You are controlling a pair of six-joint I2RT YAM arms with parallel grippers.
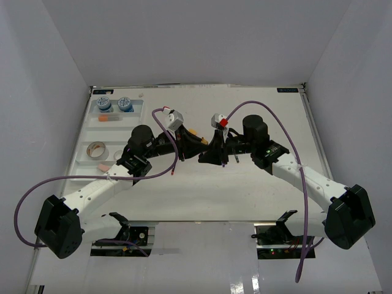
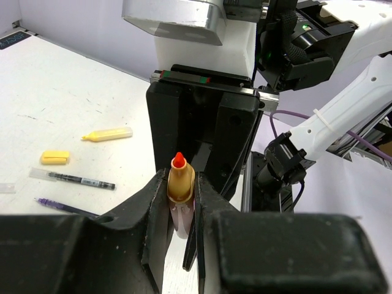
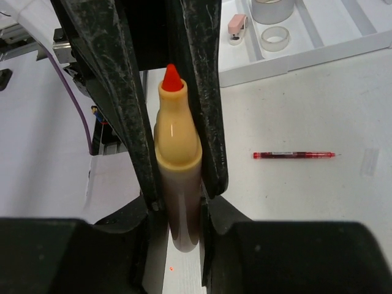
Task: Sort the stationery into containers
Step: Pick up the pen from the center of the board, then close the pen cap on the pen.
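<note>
Both my pincers meet nose to nose above the middle of the worktop, on one marker. Marker: tan collar, red tip pointing up, pale barrel, roughly upright, off the surface.

My left pincer is nearly closed, fingers pressed on the collar from both sides. My right pincer is equally narrow, clamped on the barrel just below the collar. So both have hold of it.

The tray sits at the far left. Two tubs stand side by side in its far compartment. The tape roll is in a nearer one, with the clear roll and pink stapler close by.

Loose on the worktop:
- a red pen lies near the tray's edge
- a yellow highlighter, yellow cap and dark pen lie near one another
</note>
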